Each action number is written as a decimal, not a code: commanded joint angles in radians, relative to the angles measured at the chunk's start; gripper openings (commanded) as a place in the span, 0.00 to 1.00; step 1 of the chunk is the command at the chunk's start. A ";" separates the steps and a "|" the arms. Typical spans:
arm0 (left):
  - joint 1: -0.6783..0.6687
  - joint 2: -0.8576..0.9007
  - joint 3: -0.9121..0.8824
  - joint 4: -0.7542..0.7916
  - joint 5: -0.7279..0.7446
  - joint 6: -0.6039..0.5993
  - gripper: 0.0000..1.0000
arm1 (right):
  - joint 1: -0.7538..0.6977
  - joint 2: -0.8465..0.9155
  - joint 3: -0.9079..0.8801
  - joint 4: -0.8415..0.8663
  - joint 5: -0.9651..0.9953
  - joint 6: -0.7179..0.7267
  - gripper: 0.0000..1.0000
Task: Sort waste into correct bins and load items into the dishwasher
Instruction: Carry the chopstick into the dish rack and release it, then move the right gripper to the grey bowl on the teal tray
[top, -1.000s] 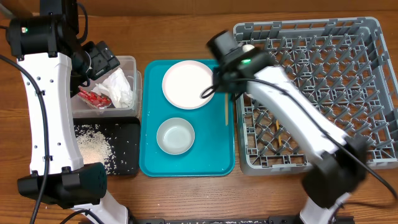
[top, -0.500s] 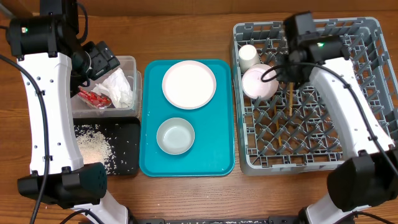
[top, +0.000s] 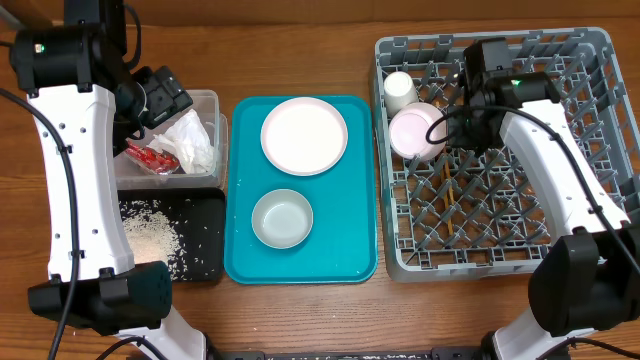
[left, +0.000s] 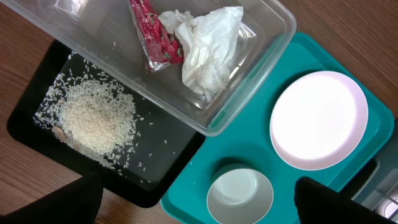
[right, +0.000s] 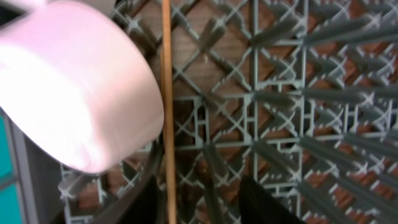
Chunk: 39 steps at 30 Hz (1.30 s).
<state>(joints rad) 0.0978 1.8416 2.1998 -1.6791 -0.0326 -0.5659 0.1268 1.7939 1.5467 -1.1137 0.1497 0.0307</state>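
The clear tub (top: 205, 105) holds the white napkin (top: 192, 140) and red wrapper (top: 150, 158); both show in the left wrist view, napkin (left: 208, 46) and wrapper (left: 155, 37). Rice (top: 150, 237) lies in the black tray (top: 205, 205). The pink plate (top: 304, 135) and whitish bowl (top: 282, 218) sit on the teal tray. In the grey rack (top: 590, 240) are the cream cup (top: 400, 90), the pink bowl (top: 418, 130) and chopsticks (top: 449, 200). My left gripper (top: 165, 100) hangs open and empty above the tub. My right gripper (right: 202, 208) is open over the rack, a chopstick (right: 166, 93) lying beside the pink bowl (right: 68, 93).
The teal tray (top: 345, 250) lies between the bins and the rack. The rack's upright pegs (right: 298, 118) stand all round my right gripper (top: 468, 135). In the left wrist view the plate (left: 318, 119) and the bowl (left: 239, 196) lie below my open left fingers (left: 199, 208).
My right arm moved from the teal tray to over the rack with a chopstick, lowered, and the chopstick now lies in the rack, let go. The left arm has not moved.
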 joint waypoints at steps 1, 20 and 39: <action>-0.006 -0.009 0.002 0.001 0.004 0.012 1.00 | 0.002 -0.002 -0.010 0.000 -0.014 0.000 0.46; -0.006 -0.009 0.002 0.001 0.003 0.012 1.00 | 0.327 -0.001 -0.016 0.113 -0.694 0.100 0.52; -0.006 -0.009 0.002 0.001 0.003 0.012 1.00 | 0.875 0.000 -0.018 0.233 -0.157 0.098 0.64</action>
<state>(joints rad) 0.0978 1.8416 2.1998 -1.6791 -0.0326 -0.5659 0.9882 1.7939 1.5368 -0.8890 -0.1192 0.1303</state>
